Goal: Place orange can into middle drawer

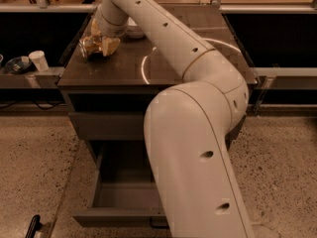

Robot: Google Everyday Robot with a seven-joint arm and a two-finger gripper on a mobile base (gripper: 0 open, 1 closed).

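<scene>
Early stage: drawer ready, orange can (pixel 90 47) not yet brought down from the cabinet top (pixel 124 71).
The white arm (pixel 198 133) fills the right of the view and reaches to the top's rear left corner. Below, the middle drawer (pixel 126 197) stands pulled out, its visible floor bare, so opening is judged done; carrying down and release remain. The gripper (pixel 105 42) sits right against the can, near the white bowl (pixel 134 32); whether it grips the can cannot be told. The can looks small, shiny orange-gold with brown mottling, apparently on its side at or just above the surface.
</scene>
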